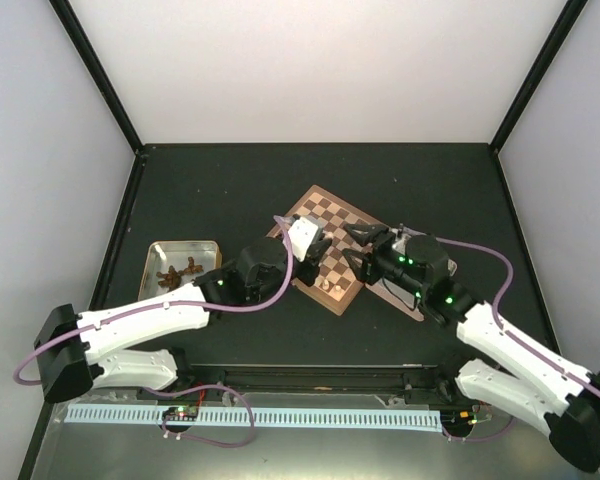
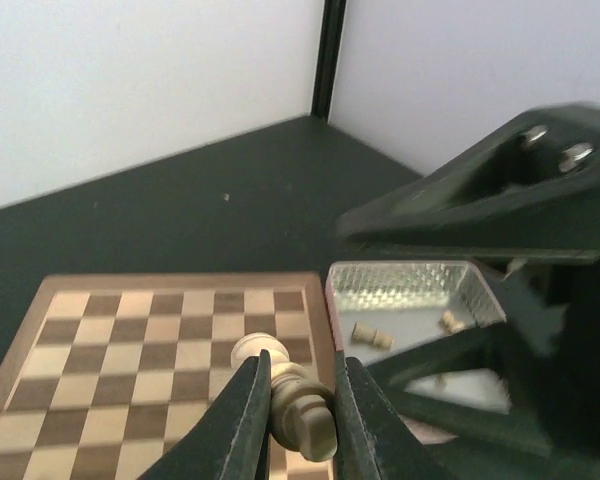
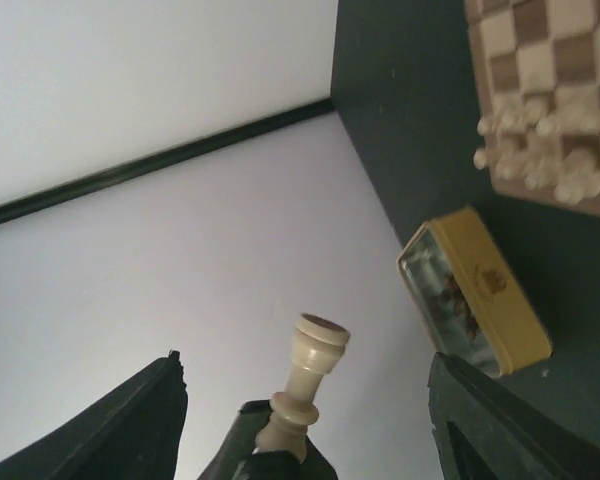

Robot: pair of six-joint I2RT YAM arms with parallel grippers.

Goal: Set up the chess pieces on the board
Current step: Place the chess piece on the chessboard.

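The board (image 1: 325, 225) lies at the table's centre, with a few pale pieces (image 1: 328, 284) at its near edge. My left gripper (image 1: 318, 248) hovers over the board, shut on a pale chess piece (image 2: 302, 410) held tilted between its fingers. My right gripper (image 1: 362, 252) faces it from the right with its jaws wide open. In the right wrist view the same pale piece (image 3: 308, 385) stands between my right gripper's (image 3: 305, 365) spread fingers without touching them. Several pale pieces (image 3: 540, 150) crowd one edge of the board (image 3: 550, 60).
A yellow-sided tin tray (image 1: 183, 265) with dark brown pieces sits left of the board and shows in the right wrist view (image 3: 475, 305). A grey tray (image 2: 410, 300) with a few loose pale pieces lies right of the board, under my right arm.
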